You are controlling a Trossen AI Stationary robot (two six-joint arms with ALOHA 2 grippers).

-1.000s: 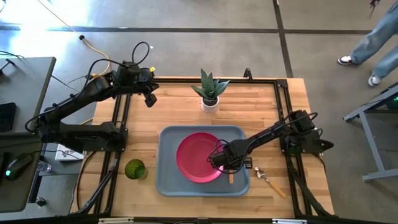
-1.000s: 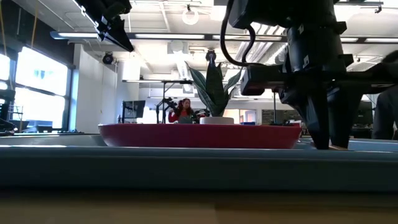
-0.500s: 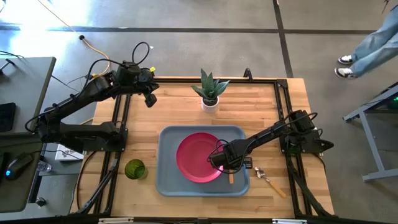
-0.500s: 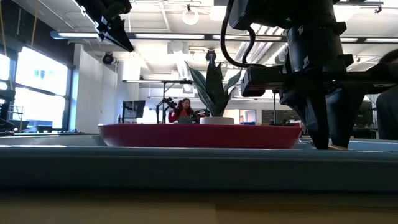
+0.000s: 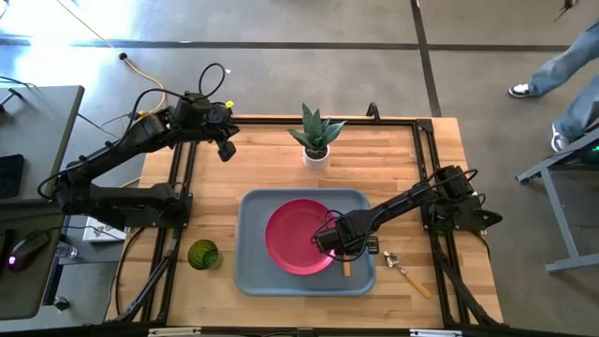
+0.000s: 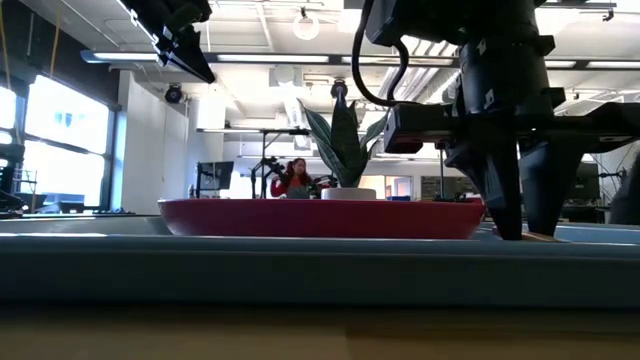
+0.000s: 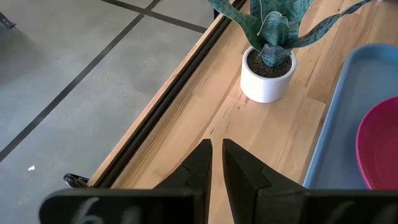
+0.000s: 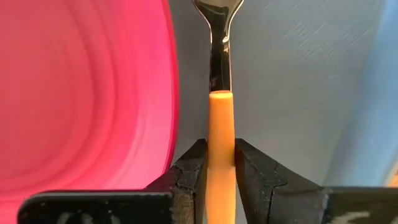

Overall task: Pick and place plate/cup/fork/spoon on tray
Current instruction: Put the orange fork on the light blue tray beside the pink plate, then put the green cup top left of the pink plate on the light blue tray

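A: Right hand (image 8: pixel 221 155) down low in the tray (image 5: pixel 253 271), fingers (image 8: pixel 189 165) just opened a little on both sides of the fork (image 8: pixel 220 124), no longer gripping its orange handle.

B: Lying flat or lifted?

A: Hard to tell. Looks to be at or just above the tray floor in the low view. Tines pointing away from the wrist, handle running alongside the plate (image 5: pixel 298 236).

B: Why there?

A: Probably the only free strip on that side. Pink plate filling the tray's middle, so just a narrow lane between the plate's edge and the tray's right rim. Laid parallel to that edge, likely to set it down without riding up on the plate.

B: Room to get out?

A: Tight sideways, with the plate close on one side and the raised rim on the other. Open straight up. Best to spread the fingers only a little, then lift.

B: And the rest?

A: Spoon (image 5: pixel 401 268) out on the bench (image 5: pixel 393 159), just beyond the tray's right rim, an easy reach. Green cup (image 5: pixel 203 255) on the bench off the tray's left front corner. Left hand (image 7: pixel 214 152) waiting high near the bench's back left edge, all but closed, empty. White plant pot (image 5: pixel 316 154) behind the tray, clear of everything.
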